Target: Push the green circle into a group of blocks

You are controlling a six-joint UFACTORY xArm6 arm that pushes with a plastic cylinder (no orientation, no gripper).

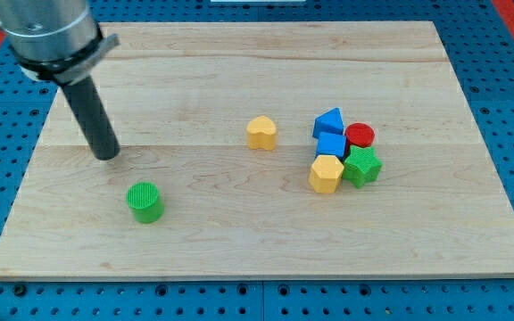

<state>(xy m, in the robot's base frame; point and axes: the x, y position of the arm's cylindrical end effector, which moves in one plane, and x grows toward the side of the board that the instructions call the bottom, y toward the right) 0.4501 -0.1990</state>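
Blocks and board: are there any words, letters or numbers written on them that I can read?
No, none can be read here.
The wooden board is plain wood grain.
The green circle has only ridges on top.
The yellow heart block and the group of blocks are plain colours.
My tip, up and left of the green circle, bears no mark.

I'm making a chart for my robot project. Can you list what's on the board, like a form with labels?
my tip: at the view's left, above and left of the green circle, not touching it
green circle: alone, lower left
group of blocks: blue triangle, blue cube, red circle, green star, yellow hexagon, packed together at the right
yellow heart: alone, left of the group
board: wooden
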